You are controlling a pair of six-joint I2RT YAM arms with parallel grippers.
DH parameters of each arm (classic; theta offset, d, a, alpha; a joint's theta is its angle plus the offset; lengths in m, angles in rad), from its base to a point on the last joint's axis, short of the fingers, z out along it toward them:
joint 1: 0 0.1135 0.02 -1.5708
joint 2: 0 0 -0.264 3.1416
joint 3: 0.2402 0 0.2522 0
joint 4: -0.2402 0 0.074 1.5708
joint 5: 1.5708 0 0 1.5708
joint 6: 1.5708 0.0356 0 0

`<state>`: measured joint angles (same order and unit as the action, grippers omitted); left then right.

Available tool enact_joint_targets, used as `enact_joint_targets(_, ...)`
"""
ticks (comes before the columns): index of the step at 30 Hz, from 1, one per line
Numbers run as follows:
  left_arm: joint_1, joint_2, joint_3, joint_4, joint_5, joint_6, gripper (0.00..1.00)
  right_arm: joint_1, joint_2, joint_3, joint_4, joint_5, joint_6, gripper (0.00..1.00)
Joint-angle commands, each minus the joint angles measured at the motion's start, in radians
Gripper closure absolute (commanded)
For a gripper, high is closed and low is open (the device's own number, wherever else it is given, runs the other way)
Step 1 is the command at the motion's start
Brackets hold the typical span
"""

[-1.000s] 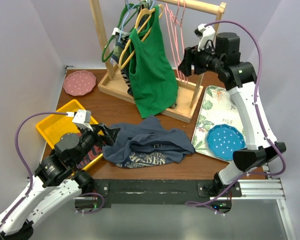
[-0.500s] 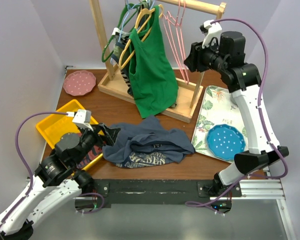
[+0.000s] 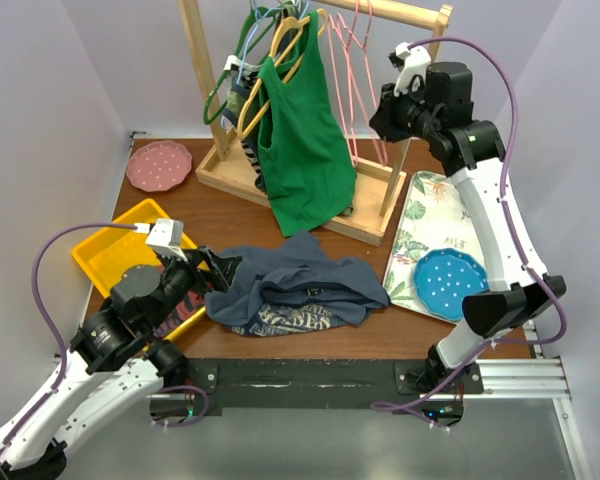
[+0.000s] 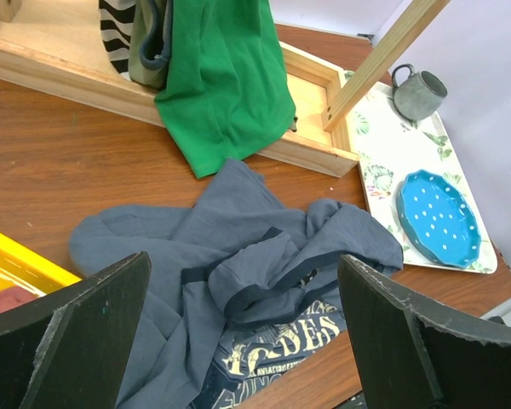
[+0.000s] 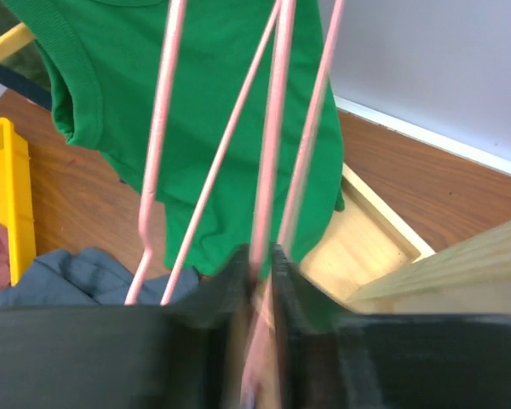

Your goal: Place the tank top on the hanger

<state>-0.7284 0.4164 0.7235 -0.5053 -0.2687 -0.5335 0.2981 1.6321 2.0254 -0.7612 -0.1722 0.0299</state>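
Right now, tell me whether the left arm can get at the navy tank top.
Probably yes. The left arm holds its jaws wide open well above the tank top, which lies crumpled in the open, with nothing on it or between them.

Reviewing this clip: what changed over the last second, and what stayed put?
The right gripper closed its jaws on the wire of the pink hanger on the wooden rack, after shifting slightly up in the top view. Nothing was let go. The left gripper stayed open above the navy tank top, still crumpled on the table. The green tank top hangs unmoved.
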Motion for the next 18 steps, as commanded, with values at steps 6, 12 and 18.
enact_joint_targets(6, 0.003, -0.024, -0.01, 0.044, 0.025, -0.022, 0.02, -0.002, -0.043, 0.078, 0.068, 0.083, -0.002, 1.0)
enact_joint_targets(12, 0.003, -0.025, -0.009, 0.042, 0.031, -0.025, 0.02, -0.004, -0.166, -0.014, 0.143, 0.143, -0.01, 1.0)
enact_joint_targets(18, 0.003, -0.013, -0.007, 0.05, 0.068, -0.014, 0.0, -0.002, -0.28, -0.123, 0.143, 0.14, -0.064, 1.0)
